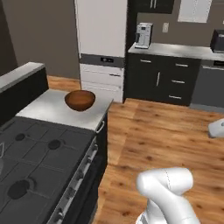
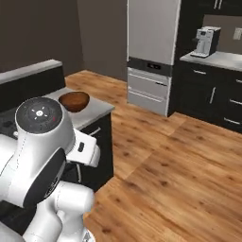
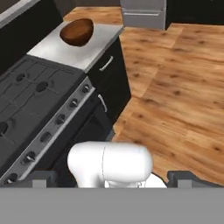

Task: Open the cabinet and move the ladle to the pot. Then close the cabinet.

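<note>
brown wooden bowl (image 1: 80, 100) on grey counter (image 1: 48, 109) beside black gas stove (image 1: 35, 166); gripper (image 3: 113, 178) fingertips wide apart, nothing between.

Warm wood floor (image 1: 166, 131) spreads past the gripper's dark stove (image 1: 39, 162); grey counter (image 1: 52, 109), steel fridge (image 2: 151, 52), brown walls (image 1: 48, 30) beyond.

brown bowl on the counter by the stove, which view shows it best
The left base view: the brown bowl sits whole and nearest centre on the grey counter, its hollow visible. The hand view shows it at the top edge, from above. The right base view shows it smaller, beside the arm.
</note>
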